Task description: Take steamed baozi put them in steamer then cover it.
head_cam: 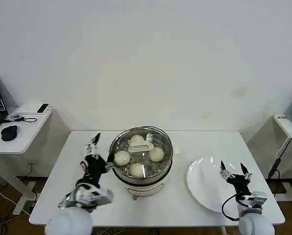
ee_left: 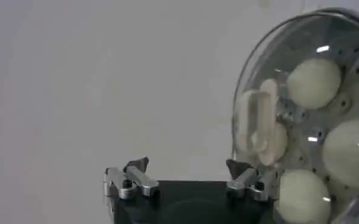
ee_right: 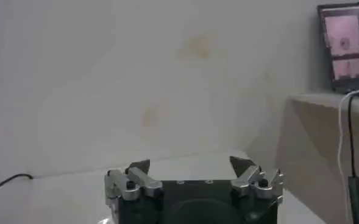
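Observation:
The shiny steel steamer (head_cam: 163,169) stands at the table's middle, with its clear glass cover (head_cam: 161,138) resting on top by its cream-white handle (head_cam: 141,145). Through the glass I see several cream-white steamed baozi (head_cam: 122,157) on the perforated tray. In the left wrist view the cover (ee_left: 252,67) and baozi (ee_left: 314,83) show close by. My left gripper (head_cam: 93,147) is open just left of the steamer, holding nothing. My right gripper (head_cam: 232,170) hangs open above the white plate, empty too.
A flat white plate (head_cam: 202,183) lies bare at the table's right. A side table with a mouse (head_cam: 9,132) stands far left. Another desk with a monitor (ee_right: 347,45) and cables stands at the right.

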